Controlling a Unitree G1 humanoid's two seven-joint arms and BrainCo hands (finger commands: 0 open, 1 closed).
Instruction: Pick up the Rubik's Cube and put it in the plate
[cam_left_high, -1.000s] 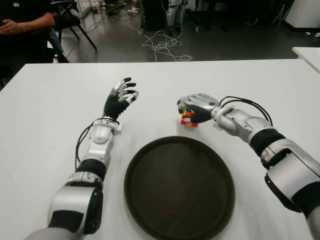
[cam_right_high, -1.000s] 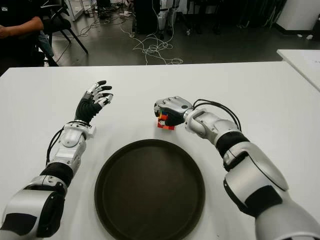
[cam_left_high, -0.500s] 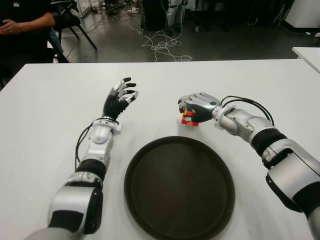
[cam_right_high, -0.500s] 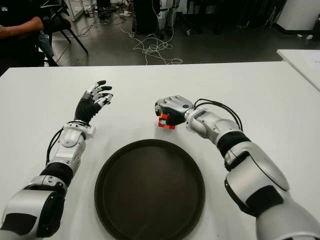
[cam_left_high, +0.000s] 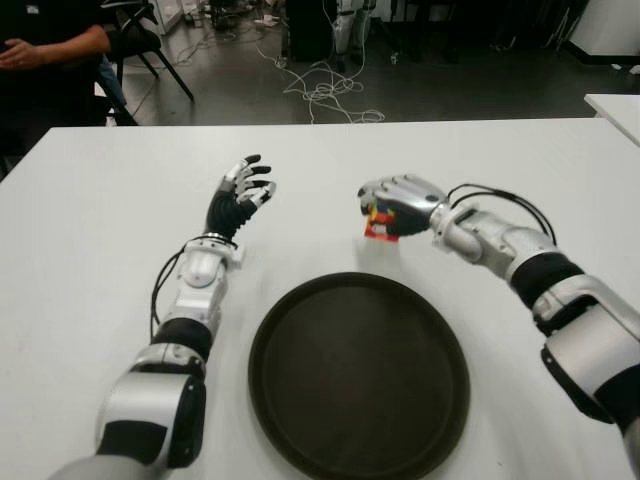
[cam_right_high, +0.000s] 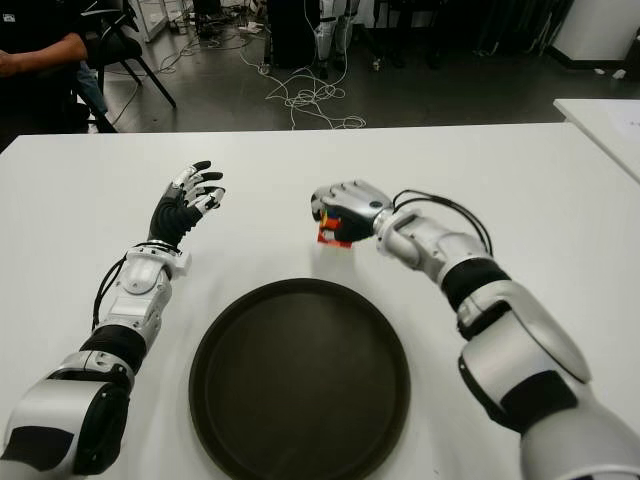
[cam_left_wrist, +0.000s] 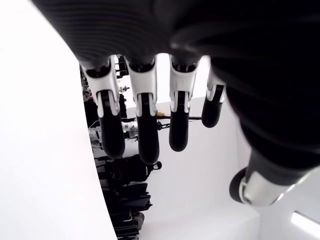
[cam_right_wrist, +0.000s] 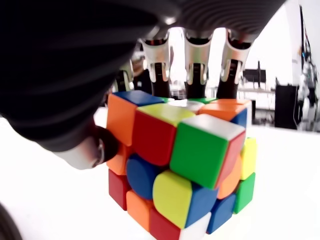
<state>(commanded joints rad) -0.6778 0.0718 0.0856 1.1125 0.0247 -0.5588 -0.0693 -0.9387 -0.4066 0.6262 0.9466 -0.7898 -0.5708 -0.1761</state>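
Rubik's Cube (cam_left_high: 378, 222), no readable writing, gripped by right hand (cam_left_high: 400, 204); left hand (cam_left_high: 240, 193) spread.

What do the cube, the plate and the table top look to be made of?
Rubik's Cube, gripped by the right hand: glossy plastic, with rounded tiles catching highlights. Plate: dark and matte, probably plastic, though the look leaves it open. Table: smooth white top, likely laminate. The left hand is open beside it.
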